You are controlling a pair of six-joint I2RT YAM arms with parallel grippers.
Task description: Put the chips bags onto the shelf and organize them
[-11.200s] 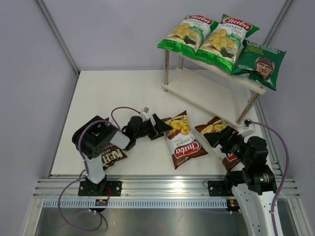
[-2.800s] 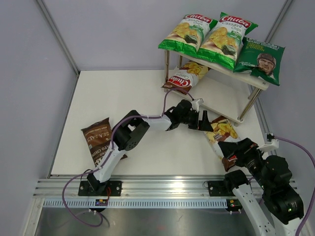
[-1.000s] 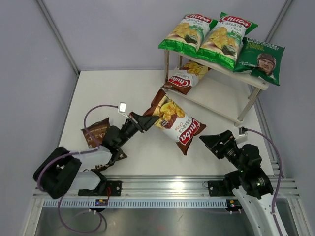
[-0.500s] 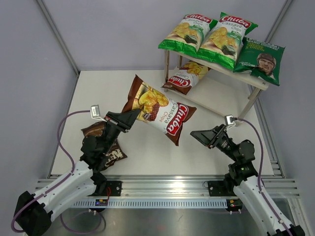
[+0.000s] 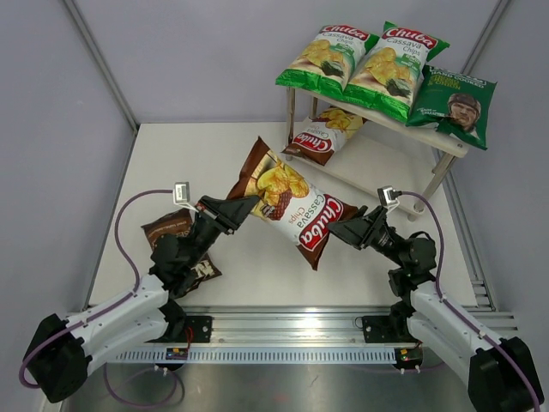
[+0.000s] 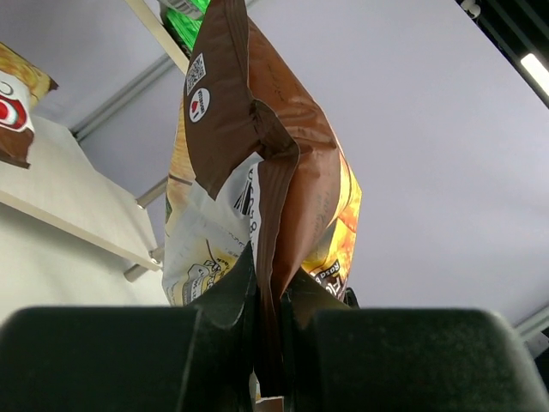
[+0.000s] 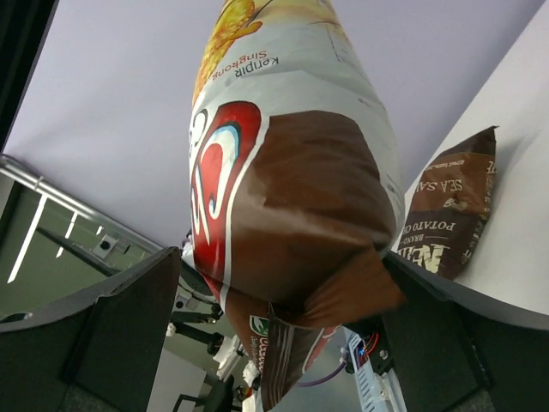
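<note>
The brown-red Chuba bag [image 5: 296, 204] hangs in the air between the two pincers. The left gripper [image 5: 247, 206] is clamped on the thin crimped seam at one end, as its wrist view shows, and the bag swells out beyond its tips toward the right gripper [image 5: 340, 232]; that one has its fingers spread, one on either side of the bag's far end, not pinching it; I judge the bag light, air-puffed and glossy, so it will sag, twist and slip in a loose hold, and the chips inside would crush under a squeeze on the belly; the flat seams at the ends are the places to take it, and the far seam sits already between the right fingers; beyond both pincers stands the shelf [image 5: 439, 142]; a second brown-red bag [image 5: 319, 136] lies at the left end of its lower board [image 5: 377, 167], the rest bare — the top tier, carrying three green bags [image 5: 396, 70], overhangs it, so the way in is low; behind the left gripper, partly under its arm, the dark Kettle bag [image 5: 167, 232] lies on the table [image 5: 214, 154]
</note>
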